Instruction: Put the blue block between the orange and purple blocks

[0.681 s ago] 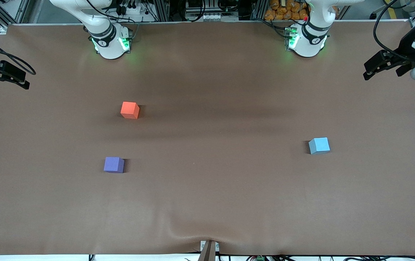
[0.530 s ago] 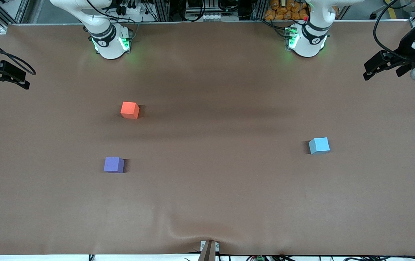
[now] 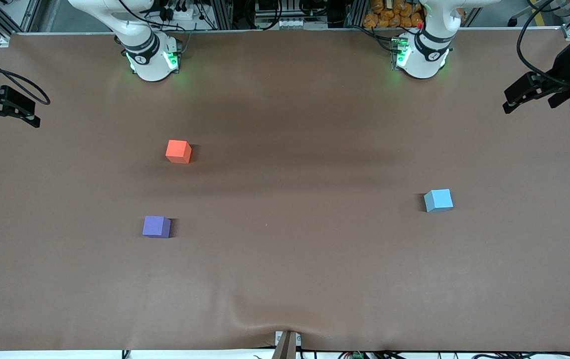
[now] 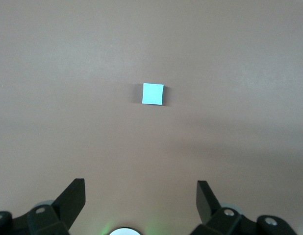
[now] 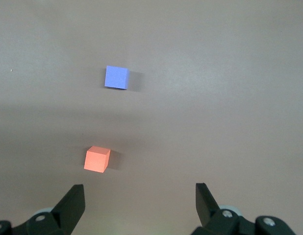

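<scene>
The blue block [image 3: 438,200] sits alone toward the left arm's end of the table [image 3: 295,279], well apart from the orange block [image 3: 178,151] and the nearer purple block [image 3: 156,226], while the left gripper [image 3: 514,99] and right gripper [image 3: 28,117] hang wide-fingered over the table's ends.

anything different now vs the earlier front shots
Only the claws drifted slightly: the left claw edged toward the left arm's table end, the right claw shifted a little. Both are open and hold nothing. The blue block, orange block and purple block stayed put.
</scene>
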